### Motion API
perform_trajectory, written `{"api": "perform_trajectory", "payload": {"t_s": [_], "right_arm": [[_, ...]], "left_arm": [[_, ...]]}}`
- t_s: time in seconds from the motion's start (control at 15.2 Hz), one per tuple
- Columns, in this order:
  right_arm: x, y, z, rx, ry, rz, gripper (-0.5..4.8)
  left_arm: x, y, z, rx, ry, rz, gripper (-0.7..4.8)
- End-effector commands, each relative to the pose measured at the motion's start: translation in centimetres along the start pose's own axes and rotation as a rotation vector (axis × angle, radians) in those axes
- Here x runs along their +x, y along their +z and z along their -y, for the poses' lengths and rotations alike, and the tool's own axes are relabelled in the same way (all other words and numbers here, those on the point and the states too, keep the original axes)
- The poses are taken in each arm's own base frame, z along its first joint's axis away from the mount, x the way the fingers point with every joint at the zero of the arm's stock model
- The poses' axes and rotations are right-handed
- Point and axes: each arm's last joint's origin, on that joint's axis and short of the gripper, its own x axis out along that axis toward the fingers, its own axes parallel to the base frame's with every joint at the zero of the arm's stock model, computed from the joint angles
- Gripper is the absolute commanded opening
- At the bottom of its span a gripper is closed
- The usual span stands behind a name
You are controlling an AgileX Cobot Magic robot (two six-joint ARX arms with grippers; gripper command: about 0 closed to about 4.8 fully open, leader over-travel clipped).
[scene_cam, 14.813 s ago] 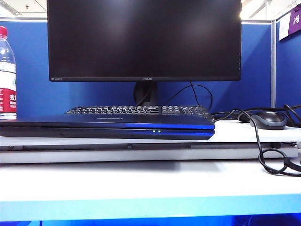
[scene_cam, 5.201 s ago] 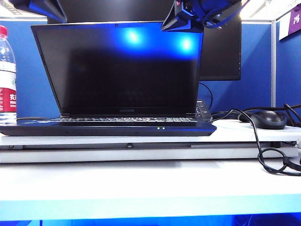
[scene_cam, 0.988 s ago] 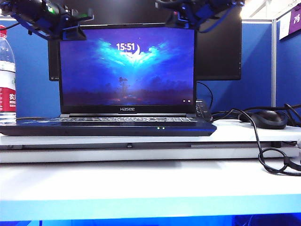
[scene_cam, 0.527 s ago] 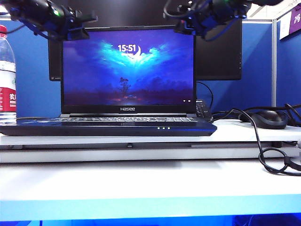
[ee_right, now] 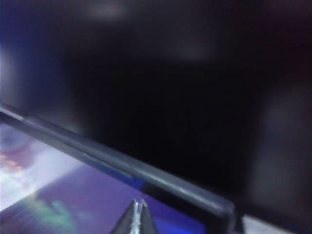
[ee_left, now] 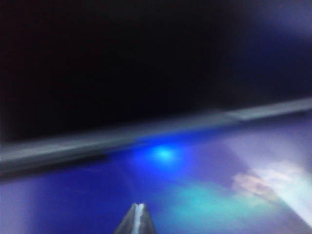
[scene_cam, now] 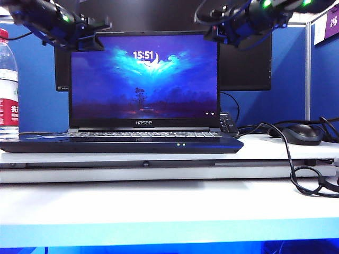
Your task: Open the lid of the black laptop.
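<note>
The black laptop (scene_cam: 122, 143) sits on the white shelf with its lid (scene_cam: 144, 79) standing upright. The lit screen shows a blue wallpaper, the time 15:51 and "Hasee" on the lower bezel. My left gripper (scene_cam: 98, 38) hovers at the lid's top left corner, my right gripper (scene_cam: 217, 33) at its top right corner. In the left wrist view the left gripper (ee_left: 139, 207) is shut and empty, just in front of the glowing screen below the lid's top edge (ee_left: 146, 134). The right wrist view shows the right gripper (ee_right: 138, 204) likewise shut and empty by the lid's corner (ee_right: 214, 204).
The black ASUS monitor (scene_cam: 249, 63) stands behind the laptop, close behind both grippers. A water bottle (scene_cam: 8, 84) stands at the far left. A black mouse (scene_cam: 303, 134) with a looping cable (scene_cam: 304, 180) lies at the right. A separate keyboard (scene_cam: 226, 123) peeks out behind the laptop.
The lid went from closed to fully upright and the screen lit up. In the last second both grippers shifted slightly down and to the right at the lid's top corners.
</note>
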Motion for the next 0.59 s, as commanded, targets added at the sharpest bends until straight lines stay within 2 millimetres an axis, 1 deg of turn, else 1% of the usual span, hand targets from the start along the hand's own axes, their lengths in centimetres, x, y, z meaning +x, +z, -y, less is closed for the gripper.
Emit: {"api": "perform_trajectory", "payload": {"t_s": [0.07, 0.13, 0.26, 0.46, 0.53, 0.59], "right_arm": [[-1.5, 1.6, -0.5, 0.051, 0.022, -0.101, -0.01], [-2.4, 2.3, -0.9, 0.054, 0.028, -0.125, -0.01], [-5.3, 3.9, -1.5, 0.059, 0.028, -0.105, -0.01], [-11.3, 5.9, -2.7, 0.073, 0.009, -0.1, -0.01], [-13.8, 6.6, -3.4, 0.072, 0.014, -0.081, -0.01], [-15.8, 6.9, -3.9, 0.067, 0.013, -0.057, -0.01]], "left_arm": [[-2.4, 2.3, 0.9, -0.007, -0.106, -0.04, -0.06], [-3.5, 3.2, 1.2, -0.006, -0.109, -0.042, -0.06], [-6.1, 5.3, 1.9, 0.009, -0.129, -0.046, -0.06], [-11.7, 8.1, 3.2, 0.034, -0.122, -0.068, -0.06], [-14.1, 8.7, 3.7, 0.041, -0.121, -0.046, -0.06], [-16.3, 8.7, 4.3, 0.037, -0.12, -0.019, -0.06]]}}
